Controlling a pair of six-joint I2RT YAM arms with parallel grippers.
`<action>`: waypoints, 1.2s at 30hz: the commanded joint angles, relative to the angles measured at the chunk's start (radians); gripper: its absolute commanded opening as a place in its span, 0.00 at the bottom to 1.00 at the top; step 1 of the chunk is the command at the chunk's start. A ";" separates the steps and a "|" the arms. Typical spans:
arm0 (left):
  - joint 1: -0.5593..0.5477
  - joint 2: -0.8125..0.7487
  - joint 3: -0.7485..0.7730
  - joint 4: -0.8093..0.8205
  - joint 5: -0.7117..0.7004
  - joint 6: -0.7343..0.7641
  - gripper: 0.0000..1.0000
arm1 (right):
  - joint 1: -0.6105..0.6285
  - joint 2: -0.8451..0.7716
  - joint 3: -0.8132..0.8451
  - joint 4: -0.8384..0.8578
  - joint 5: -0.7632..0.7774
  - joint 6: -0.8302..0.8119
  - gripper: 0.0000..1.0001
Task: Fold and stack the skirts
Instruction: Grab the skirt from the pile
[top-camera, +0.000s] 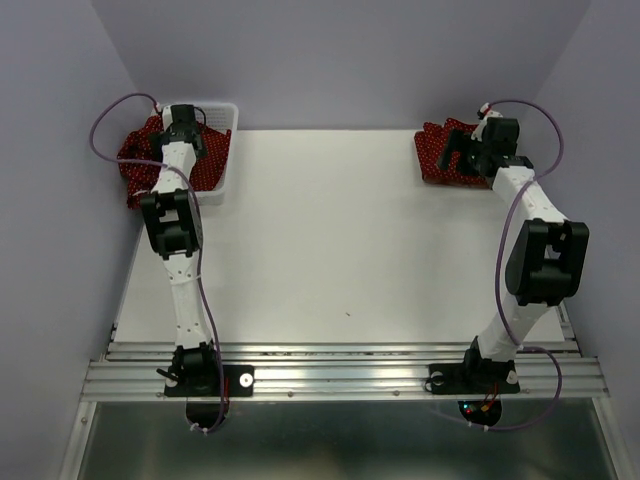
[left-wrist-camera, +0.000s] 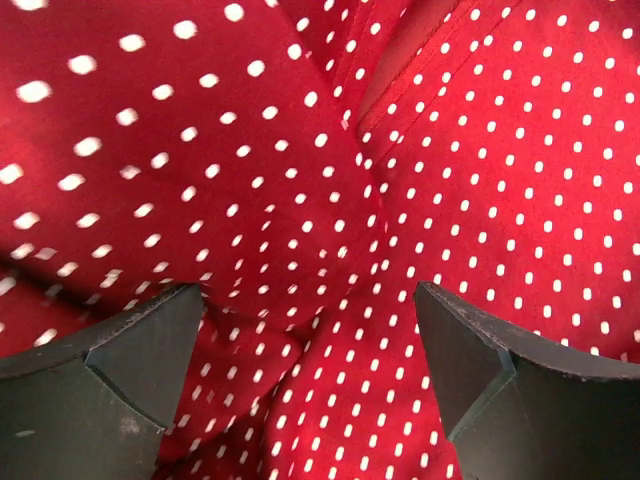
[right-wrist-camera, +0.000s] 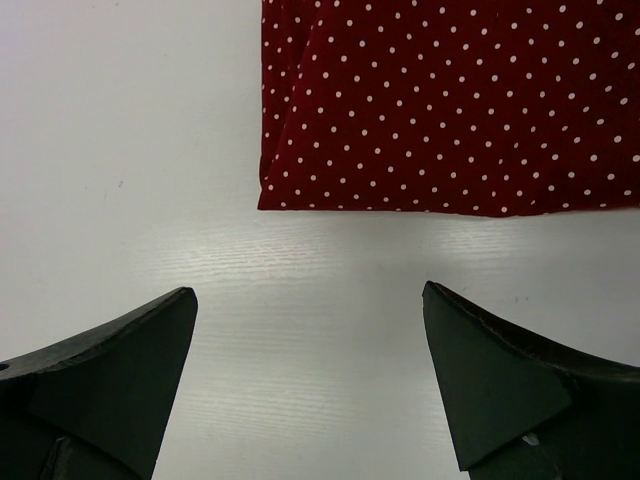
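Hovering over the white basket (top-camera: 228, 160) at the table's far left, the left gripper (left-wrist-camera: 310, 300) hangs with jaws spread wide and empty just above the rumpled dotted skirts (left-wrist-camera: 300, 150), which are unfolded and partly spill over the basket's left side. At the far right of the table (top-camera: 350, 240), one folded skirt (right-wrist-camera: 450, 110) lies flat with a crisp edge. The right gripper (right-wrist-camera: 310, 295) sits just short of it, jaws fully apart, holding nothing. The stack looks barely begun — most of the folding remains.

basket (top-camera: 211, 194): far-left corner, skirts (top-camera: 135, 162) in it | folded skirt (top-camera: 440, 156): far-right corner, on table (top-camera: 330, 250)
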 joint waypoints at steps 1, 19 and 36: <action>0.008 0.003 0.083 0.101 -0.030 0.021 0.99 | -0.002 -0.003 0.048 0.001 0.004 -0.004 1.00; 0.082 0.086 0.147 0.179 0.147 -0.017 0.13 | -0.002 -0.050 0.010 -0.022 0.047 0.009 1.00; 0.083 -0.371 -0.256 0.429 0.361 -0.042 0.00 | 0.007 -0.190 -0.140 0.047 0.079 0.016 1.00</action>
